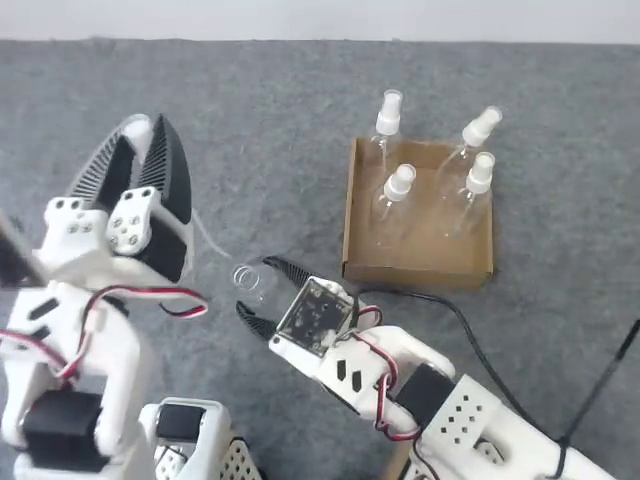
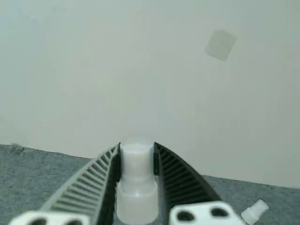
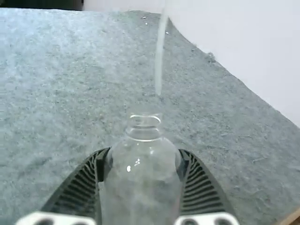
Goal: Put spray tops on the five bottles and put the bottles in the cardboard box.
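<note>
Up above the grey desk (image 1: 250, 110), just left of the box, is the fifth bottle (image 1: 252, 277). It's clear, with no top on, so the neck is wide open. The right gripper (image 1: 254, 287) has it, with both fingers closed around the body (image 3: 140, 187) and the neck poking out past the fingertips.

The left gripper (image 2: 136, 147) is raised up and tilted toward the wall, pinched tight on a white spray top (image 2: 136, 187). The top's thin dip tube (image 3: 160, 56) hangs down with its end just above and beyond the open neck, not inside it.

The cardboard box (image 1: 415, 270) is a shallow open one sitting just right of the held bottle. It has four capped bottles (image 1: 388, 215) in it, two along the far side and two nearer, all with white spray tops on. They look upright to me, and the far-left one's top sticks up past the rim.

A black cable (image 1: 480, 340) runs across the desk from near the box's front wall toward the right arm's base. There's also a small pale square patch (image 2: 221, 44) on the wall behind.
</note>
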Motion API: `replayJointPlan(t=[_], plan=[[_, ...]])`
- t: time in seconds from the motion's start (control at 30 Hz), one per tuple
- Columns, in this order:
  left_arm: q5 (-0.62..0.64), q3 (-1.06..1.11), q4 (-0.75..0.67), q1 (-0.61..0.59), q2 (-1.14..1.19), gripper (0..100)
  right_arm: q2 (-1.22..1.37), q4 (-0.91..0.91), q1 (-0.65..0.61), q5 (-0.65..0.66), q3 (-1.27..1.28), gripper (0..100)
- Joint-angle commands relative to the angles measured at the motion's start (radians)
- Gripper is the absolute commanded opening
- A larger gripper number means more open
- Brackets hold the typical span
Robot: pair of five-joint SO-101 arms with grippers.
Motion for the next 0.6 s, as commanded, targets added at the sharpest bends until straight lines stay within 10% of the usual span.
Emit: replayJointPlan(t=[0.0, 0.57], plan=[[0.012, -0.007, -0.018, 0.006, -0.015, 1, -0.027, -0.027, 0.015, -0.026, -0.011, 0.6], [0.014, -0.010, 0.014, 0.008, -0.015, 1, -0.027, -0.019, 0.015, -0.026, -0.009, 0.6]])
